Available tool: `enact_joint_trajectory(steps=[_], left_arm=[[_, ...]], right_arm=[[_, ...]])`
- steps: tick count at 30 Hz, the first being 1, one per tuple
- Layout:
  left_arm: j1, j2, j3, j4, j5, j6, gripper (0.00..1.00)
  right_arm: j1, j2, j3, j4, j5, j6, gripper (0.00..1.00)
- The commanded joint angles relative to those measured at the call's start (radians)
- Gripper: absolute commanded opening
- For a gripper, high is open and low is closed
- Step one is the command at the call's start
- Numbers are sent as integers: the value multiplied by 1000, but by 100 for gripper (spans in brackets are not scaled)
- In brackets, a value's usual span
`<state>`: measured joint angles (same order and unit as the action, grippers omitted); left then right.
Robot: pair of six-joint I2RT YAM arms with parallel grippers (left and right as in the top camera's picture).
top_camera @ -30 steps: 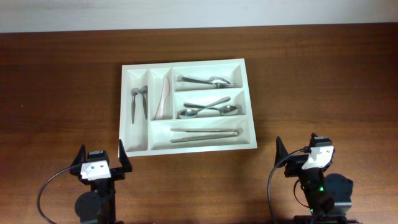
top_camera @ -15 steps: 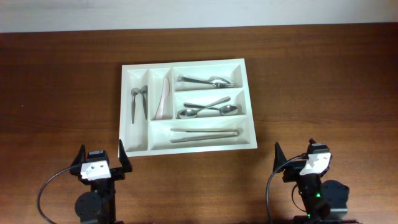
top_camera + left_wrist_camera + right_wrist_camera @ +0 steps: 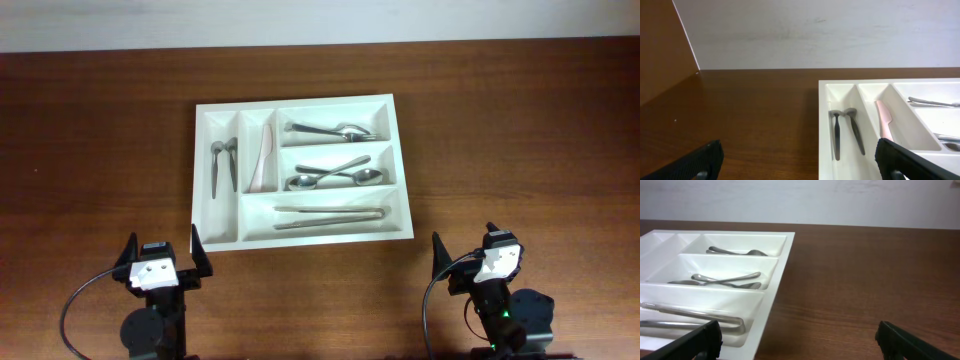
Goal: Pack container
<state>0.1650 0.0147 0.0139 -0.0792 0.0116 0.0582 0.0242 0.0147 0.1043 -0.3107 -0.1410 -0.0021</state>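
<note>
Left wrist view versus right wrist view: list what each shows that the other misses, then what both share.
Only the left wrist: two small grey utensils and a pink utensil in the narrow compartments. Only the right wrist: long metal pieces in the nearest wide compartment. Both: the white container, spoons in its far compartment, the wooden table and the pale wall.
</note>
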Motion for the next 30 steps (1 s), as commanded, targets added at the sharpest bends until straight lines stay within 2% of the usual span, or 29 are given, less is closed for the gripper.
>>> enact_joint_trajectory(steps=[1, 30], left_arm=[[4, -9, -5, -1, 11, -10, 99], [4, -9, -5, -1, 11, -10, 99]], right_arm=[[11, -11, -10, 1, -2, -21, 99], [8, -11, -10, 2, 13, -20, 99]])
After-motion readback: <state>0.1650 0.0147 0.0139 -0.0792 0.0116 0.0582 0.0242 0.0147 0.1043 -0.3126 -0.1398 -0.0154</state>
